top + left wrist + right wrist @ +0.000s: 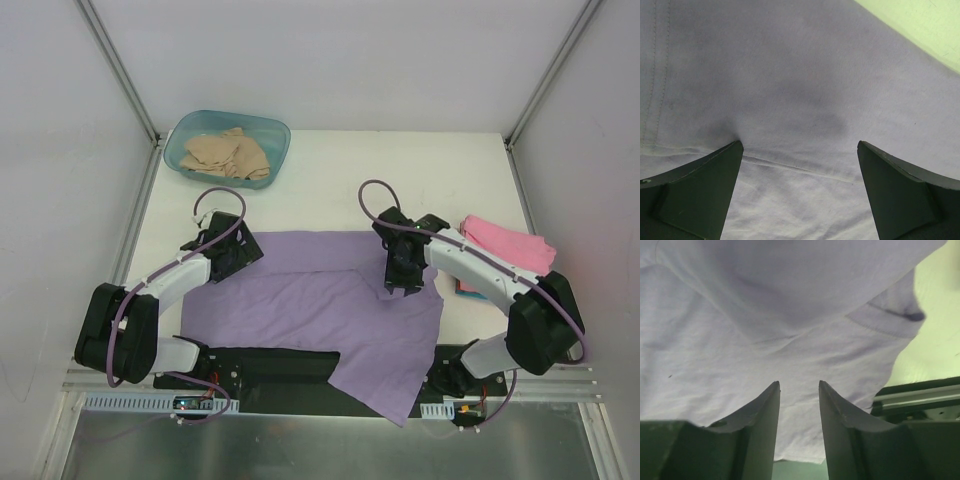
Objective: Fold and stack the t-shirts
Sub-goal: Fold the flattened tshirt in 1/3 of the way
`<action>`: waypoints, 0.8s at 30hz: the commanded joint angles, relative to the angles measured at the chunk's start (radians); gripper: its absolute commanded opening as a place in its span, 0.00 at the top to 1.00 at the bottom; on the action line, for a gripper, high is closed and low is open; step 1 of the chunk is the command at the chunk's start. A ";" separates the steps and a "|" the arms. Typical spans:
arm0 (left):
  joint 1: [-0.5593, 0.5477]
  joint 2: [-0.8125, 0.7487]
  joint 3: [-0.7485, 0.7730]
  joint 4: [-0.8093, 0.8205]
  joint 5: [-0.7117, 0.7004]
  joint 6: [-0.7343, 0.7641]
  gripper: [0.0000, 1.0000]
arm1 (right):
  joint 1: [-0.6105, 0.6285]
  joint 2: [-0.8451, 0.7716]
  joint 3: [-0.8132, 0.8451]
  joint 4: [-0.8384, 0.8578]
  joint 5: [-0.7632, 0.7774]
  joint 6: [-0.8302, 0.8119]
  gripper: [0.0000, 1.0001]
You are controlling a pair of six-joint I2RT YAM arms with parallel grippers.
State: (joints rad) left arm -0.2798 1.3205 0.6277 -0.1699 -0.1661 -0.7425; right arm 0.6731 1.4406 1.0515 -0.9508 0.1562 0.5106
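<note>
The lavender t-shirt [320, 310] lies spread flat across the middle of the table, its front right corner hanging over the near edge. My left gripper [243, 258] is open wide just above the shirt's far left corner; lavender cloth [800, 90] with a seam fills its wrist view. My right gripper [403, 286] is open with a narrow gap, low over the shirt's right side near its edge [790, 315]. The pink t-shirt [506, 248] lies folded at the right. The tan t-shirt [228, 152] is crumpled in the tub.
The teal plastic tub [275, 133] stands at the far left of the white table [330, 190]. Grey walls and metal frame posts enclose the table on three sides. A black base plate [270, 365] and a rail run along the near edge.
</note>
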 commanded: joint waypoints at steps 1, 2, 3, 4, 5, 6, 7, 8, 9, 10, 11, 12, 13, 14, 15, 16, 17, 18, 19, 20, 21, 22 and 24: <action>0.008 -0.014 -0.003 -0.010 -0.009 0.023 0.01 | -0.020 0.032 0.048 -0.020 0.160 -0.078 0.58; 0.008 -0.012 -0.003 -0.010 -0.010 0.025 0.01 | -0.035 0.035 0.047 -0.007 0.180 -0.092 0.58; 0.008 -0.010 -0.003 -0.010 -0.012 0.025 0.01 | -0.079 0.037 0.042 0.013 0.177 -0.113 0.58; 0.010 -0.006 -0.003 -0.010 -0.013 0.025 0.01 | -0.104 0.037 0.039 0.067 0.166 -0.166 0.58; 0.010 -0.003 -0.003 -0.010 -0.015 0.025 0.01 | -0.128 0.040 0.038 0.092 0.131 -0.196 0.58; 0.011 -0.001 -0.003 -0.010 -0.013 0.026 0.01 | -0.180 0.041 0.038 0.122 0.103 -0.234 0.58; 0.013 0.003 -0.002 -0.010 -0.013 0.026 0.01 | -0.203 0.047 0.039 0.168 0.073 -0.306 0.58; 0.014 0.002 -0.003 -0.010 -0.015 0.026 0.01 | -0.230 0.067 0.044 0.182 0.043 -0.331 0.58; 0.016 0.002 -0.003 -0.010 -0.015 0.028 0.01 | -0.281 0.081 0.050 0.190 0.028 -0.355 0.56; 0.017 0.002 -0.005 -0.010 -0.018 0.028 0.01 | -0.309 0.101 0.071 0.170 0.023 -0.363 0.55; 0.019 0.000 -0.005 -0.010 -0.018 0.029 0.01 | -0.335 0.118 0.082 0.159 0.022 -0.366 0.54; 0.021 -0.004 -0.008 -0.010 -0.018 0.029 0.01 | -0.377 0.144 0.084 0.161 0.017 -0.380 0.52; 0.021 -0.006 -0.008 -0.010 -0.019 0.029 0.01 | -0.395 0.152 0.085 0.167 0.013 -0.385 0.50; 0.022 -0.007 -0.008 -0.010 -0.019 0.031 0.01 | -0.411 0.158 0.084 0.172 -0.006 -0.397 0.50; 0.024 -0.009 -0.010 -0.010 -0.019 0.031 0.01 | -0.440 0.168 0.082 0.179 -0.020 -0.405 0.49; 0.024 -0.010 -0.011 -0.010 -0.019 0.029 0.00 | -0.451 0.175 0.079 0.188 -0.026 -0.408 0.49; 0.025 -0.009 -0.010 -0.010 -0.019 0.031 0.01 | -0.473 0.181 0.074 0.195 -0.053 -0.409 0.48; 0.025 -0.009 -0.008 -0.008 -0.018 0.031 0.01 | -0.481 0.193 0.073 0.198 -0.070 -0.418 0.48; 0.025 -0.007 -0.008 -0.010 -0.018 0.031 0.01 | -0.484 0.199 0.071 0.201 -0.081 -0.419 0.48; 0.025 -0.006 -0.008 -0.010 -0.016 0.031 0.01 | -0.486 0.204 0.071 0.202 -0.084 -0.422 0.48; 0.025 -0.004 -0.006 -0.010 -0.016 0.031 0.01 | -0.486 0.205 0.067 0.204 -0.084 -0.423 0.48; 0.027 -0.003 -0.006 -0.010 -0.016 0.032 0.01 | -0.486 0.213 0.065 0.205 -0.086 -0.425 0.48; 0.027 -0.001 -0.005 -0.010 -0.015 0.032 0.01 | -0.491 0.219 0.059 0.207 -0.086 -0.431 0.48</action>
State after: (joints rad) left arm -0.2665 1.3212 0.6266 -0.1696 -0.1661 -0.7361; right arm 0.1856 1.6501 1.1053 -0.7521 0.1074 0.1143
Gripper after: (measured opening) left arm 0.993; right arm 0.520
